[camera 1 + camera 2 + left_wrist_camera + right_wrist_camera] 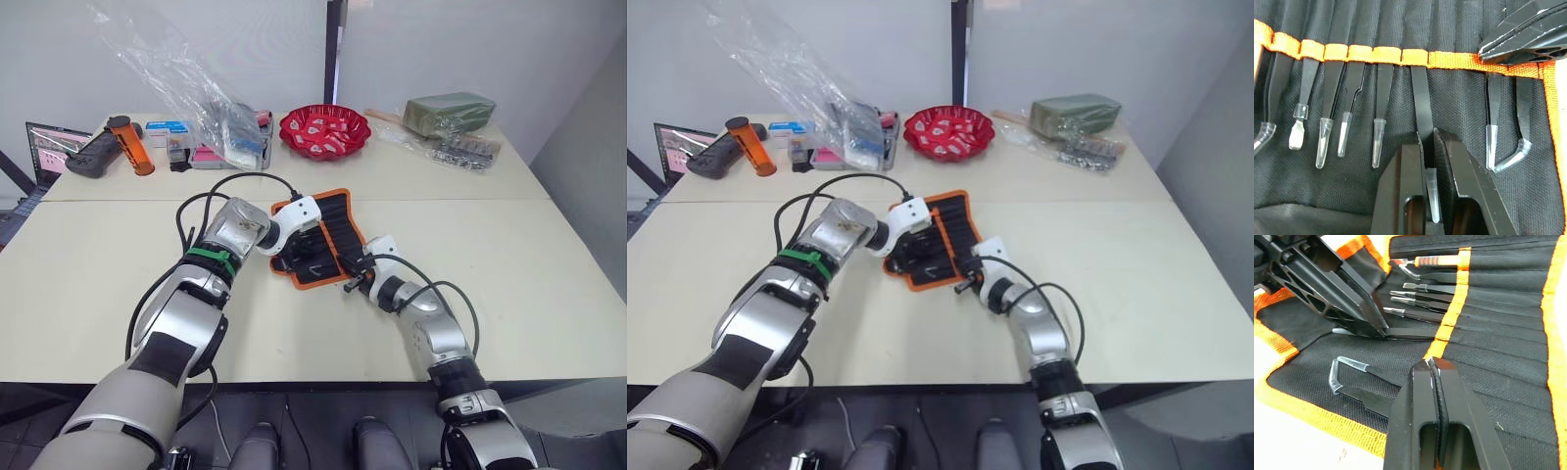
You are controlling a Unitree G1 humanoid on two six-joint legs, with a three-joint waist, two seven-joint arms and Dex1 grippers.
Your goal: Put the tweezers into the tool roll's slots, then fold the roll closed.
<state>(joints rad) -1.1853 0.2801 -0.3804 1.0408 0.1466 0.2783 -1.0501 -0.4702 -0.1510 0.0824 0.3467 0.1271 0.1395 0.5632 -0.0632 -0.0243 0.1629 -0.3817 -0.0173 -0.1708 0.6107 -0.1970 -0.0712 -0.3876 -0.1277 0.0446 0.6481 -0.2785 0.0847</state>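
We see the tool roll (318, 238) lying open on the pale surface (529, 264), between our two arms. Our left end effector (1429, 152) is pinching one of the tweezers (1422, 115), whose upper part sits under the orange centre strip (1376, 55) in one of the slots (1508, 325); its clear-capped tip pokes out between the fingers. More tweezers (1383, 93) are tucked in a row alongside, each with a cap on its tip. Our right end effector (1436, 369) is pressed together, resting on the orange strip near the roll's edge, just beside two tweezers (1369, 387), one with a straight tip and one with a bent tip.
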